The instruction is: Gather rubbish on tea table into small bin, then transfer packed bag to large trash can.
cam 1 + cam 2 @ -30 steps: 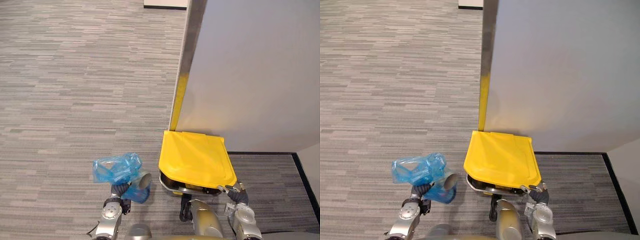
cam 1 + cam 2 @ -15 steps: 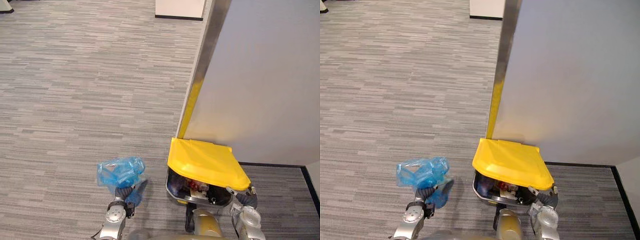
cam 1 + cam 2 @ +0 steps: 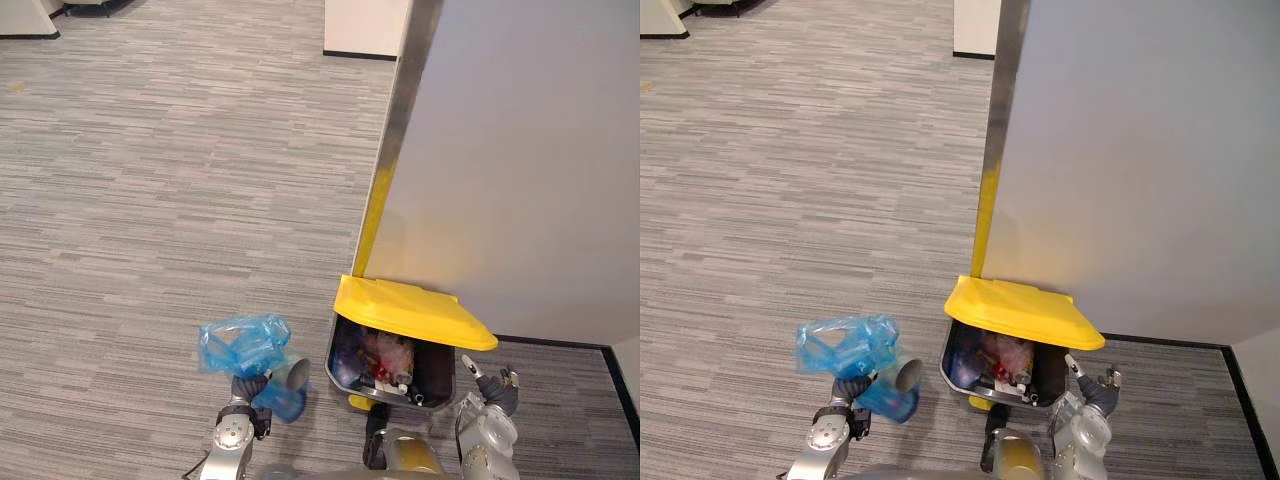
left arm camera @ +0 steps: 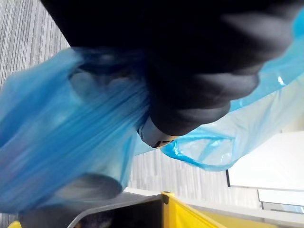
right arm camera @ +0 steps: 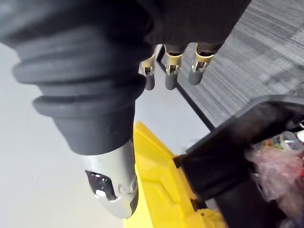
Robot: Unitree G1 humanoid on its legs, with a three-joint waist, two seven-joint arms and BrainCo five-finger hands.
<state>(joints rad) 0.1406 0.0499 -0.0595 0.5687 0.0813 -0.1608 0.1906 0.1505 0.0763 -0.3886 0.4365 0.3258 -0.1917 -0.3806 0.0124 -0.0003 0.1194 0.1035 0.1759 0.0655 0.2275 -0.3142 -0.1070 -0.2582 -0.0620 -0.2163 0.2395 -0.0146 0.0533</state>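
Two hands show at the near edge of the head views. The left hand [image 3: 246, 392] is closed round a blue bag [image 3: 238, 344], its fingers curled into the gathered plastic; in the left wrist view the film wraps tightly against the dark cover. The bag hangs in the air over the carpet [image 3: 150, 200], to the left of the large trash can [image 3: 338, 362] and apart from it. It is thin, see-through blue plastic, crumpled and knotted into loops. One bunch puffs out on the far side of the hand. A fuller end sags on the side nearer the can, and a pale grey rounded shape [image 3: 291, 375] shows through it there. Its length runs slantwise from the far bunch down to that lower end.

The right hand [image 3: 490, 386] sits just beside the can's near right corner, fingers [image 5: 171, 71] straight and loose, closing on nothing. The can is dark, its yellow lid [image 3: 410, 310] tipped up at the back, with crumpled rubbish [image 3: 385, 358] visible inside. Behind it stands a grey wall [image 3: 520, 150] with a yellow strip [image 3: 376, 222] on its corner.
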